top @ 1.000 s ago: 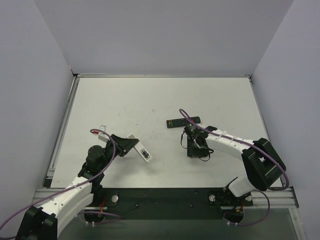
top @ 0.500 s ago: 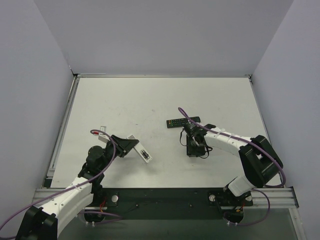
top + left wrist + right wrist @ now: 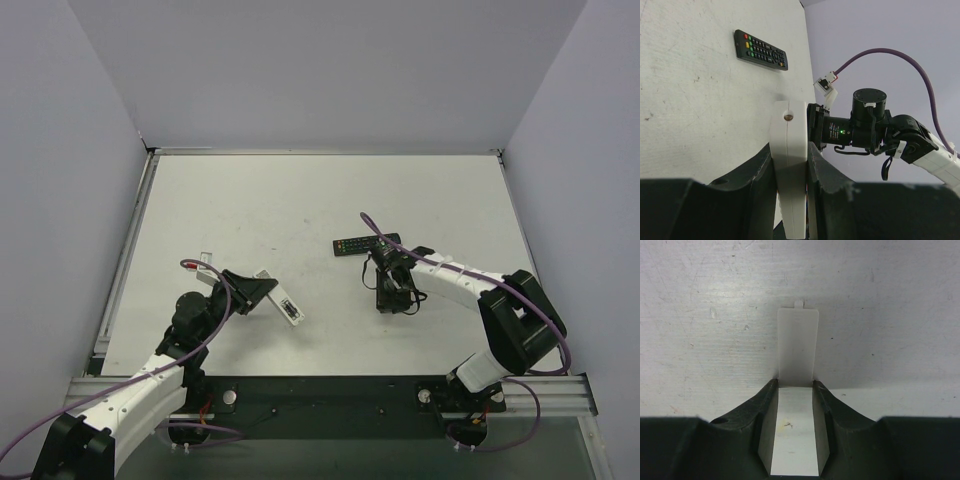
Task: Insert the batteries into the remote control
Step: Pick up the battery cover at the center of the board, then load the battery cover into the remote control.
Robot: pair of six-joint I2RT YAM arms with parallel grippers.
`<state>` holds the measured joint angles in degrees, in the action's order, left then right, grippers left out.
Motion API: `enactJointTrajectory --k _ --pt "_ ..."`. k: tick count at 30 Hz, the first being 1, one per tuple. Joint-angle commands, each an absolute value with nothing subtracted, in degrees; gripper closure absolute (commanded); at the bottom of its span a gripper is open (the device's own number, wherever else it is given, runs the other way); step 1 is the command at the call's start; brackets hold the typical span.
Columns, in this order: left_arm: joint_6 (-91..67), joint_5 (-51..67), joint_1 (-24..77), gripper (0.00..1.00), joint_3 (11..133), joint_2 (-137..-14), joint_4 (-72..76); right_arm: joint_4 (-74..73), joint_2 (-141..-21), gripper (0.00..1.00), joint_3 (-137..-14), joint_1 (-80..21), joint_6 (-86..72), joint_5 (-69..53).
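From above, the left gripper (image 3: 262,288) is clamped on the remote control (image 3: 285,304), whose white body juts out past the fingertips toward the right gripper (image 3: 394,300). Bare table (image 3: 300,200) lies between the 2 and stretches wide beyond them, while the table's side rail runs well behind the left arm. The black remote (image 3: 365,243) lies just beyond the right gripper, apart from it. In the left wrist view the remote control (image 3: 789,165) stands edge-on between the 2 fingers (image 3: 757,172), which press against both of its broad sides and are parted only by its thickness. Its rounded end points ahead to the right arm (image 3: 870,131), and the black remote (image 3: 761,50) sits far ahead and to the left on open table. In the right wrist view the fingers (image 3: 760,407) are closed narrowly on a thin white plate (image 3: 798,345). The plate reaches forward past the fingertips with a small tab at its far end, low over scuffed table with free surface on every side.
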<state>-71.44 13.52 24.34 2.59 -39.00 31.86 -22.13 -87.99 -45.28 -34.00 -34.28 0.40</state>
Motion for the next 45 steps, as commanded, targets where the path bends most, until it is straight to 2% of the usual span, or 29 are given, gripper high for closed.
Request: enactJointTrajectory --k 1,2,7,10,20,28,45 --pt "-71.63 13.97 24.43 1.0 3.25 -38.32 34.1 -23.12 -90.18 0.77 -44.12 -33.49 -33.67 1.41" --pt "-71.63 13.97 24.52 1.0 3.25 -38.23 34.1 -23.2 -89.83 0.82 -44.3 -33.49 -33.31 1.06" --pt "-71.63 14.06 24.43 1.0 3.25 -38.93 34.54 -23.73 -85.97 0.93 -45.79 -35.76 -29.71 0.53" --pt "-71.63 14.15 24.43 1.0 3.16 -39.81 35.51 -26.01 -83.77 0.95 -48.42 -38.93 -26.9 0.7" --pt "-73.3 14.15 24.52 1.0 2.99 -43.24 39.9 -36.37 -82.0 0.97 -64.06 -50.79 -21.8 -2.19" --pt "-74.09 14.33 24.61 1.0 2.81 -44.56 42.27 -42.89 -87.44 0.97 -78.3 -60.63 -18.81 -4.66" --pt "-76.55 13.8 24.61 1.0 2.46 -43.07 44.03 -46.67 -96.15 0.96 -89.73 -65.83 -17.93 -7.12"
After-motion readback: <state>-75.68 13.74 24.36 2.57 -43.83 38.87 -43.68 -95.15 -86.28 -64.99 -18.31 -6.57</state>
